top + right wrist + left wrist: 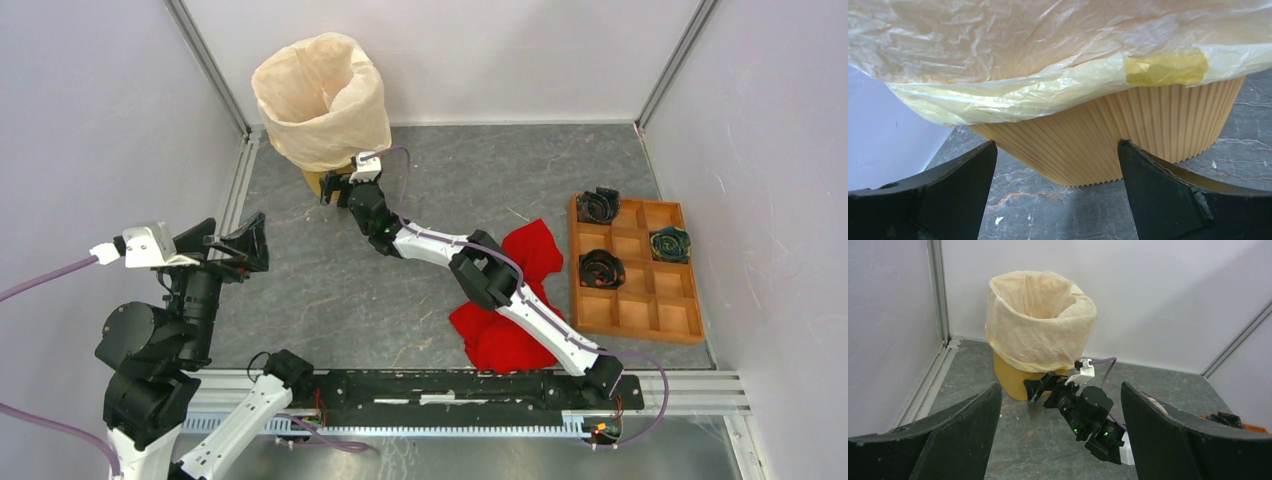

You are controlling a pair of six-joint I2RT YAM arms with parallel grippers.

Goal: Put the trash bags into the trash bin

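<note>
Facing the trash bin (315,182) base from its near side: right gripper (336,188), jaws wide, empty | trash bag (320,100) lines the bin, folded over its rim, far-left corner | left gripper (247,247) wide, empty, near left | red cloth (525,255), wooden compartment tray (625,315) at right.

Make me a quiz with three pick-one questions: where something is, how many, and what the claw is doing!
1. Where is the trash bag? A in a cardboard box; B draped over the rim of the trash bin; C on a chair.
2. How many dark coils lie in the wooden tray? A three; B one; C six.
3. The right claw is: A shut on the bag; B holding a cup; C open, empty.
Answers: B, film folds over the rim; A, three compartments hold one each; C, fingers apart, gripping nothing.
</note>
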